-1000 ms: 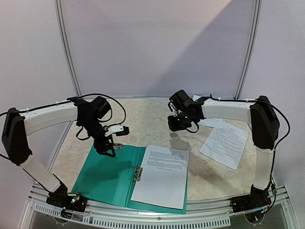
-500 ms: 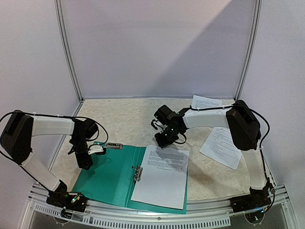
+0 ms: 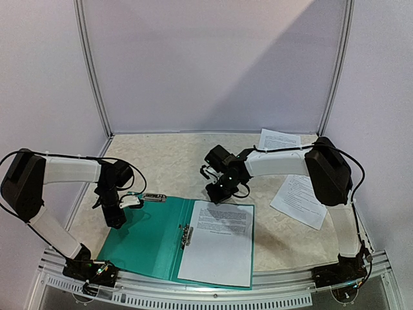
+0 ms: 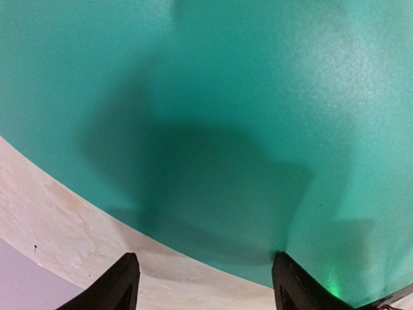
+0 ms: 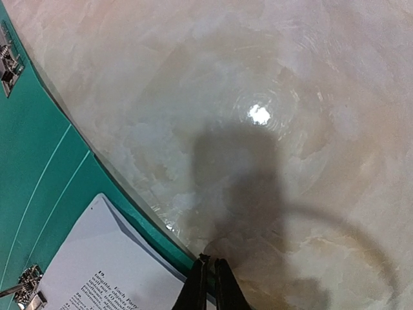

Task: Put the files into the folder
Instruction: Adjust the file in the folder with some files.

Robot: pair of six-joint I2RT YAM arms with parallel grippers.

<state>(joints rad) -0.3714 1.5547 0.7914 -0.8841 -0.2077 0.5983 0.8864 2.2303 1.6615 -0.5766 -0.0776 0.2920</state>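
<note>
The teal folder (image 3: 142,239) lies open near the table's front, its metal clip (image 3: 186,234) on the spine. One printed sheet (image 3: 216,242) lies on its right half. My left gripper (image 3: 118,219) is open at the folder's left edge. In the left wrist view the left gripper (image 4: 206,287) straddles that edge of the folder (image 4: 226,116), holding nothing. My right gripper (image 3: 218,194) is shut at the folder's far edge, just beyond the sheet's far end. In the right wrist view the right gripper (image 5: 210,287) has its tips at the edge of the folder (image 5: 39,168), beside the sheet (image 5: 110,265).
Two more printed sheets lie on the marble table at the right, one (image 3: 303,200) beside the right arm and one (image 3: 279,139) at the back. A small pale strip (image 3: 153,198) lies at the folder's far left edge. Booth walls close the back and sides.
My left gripper went from over the folder's far edge to its left edge. My right gripper moved left and down to the far edge. The sheet slid nearer and squared up.
</note>
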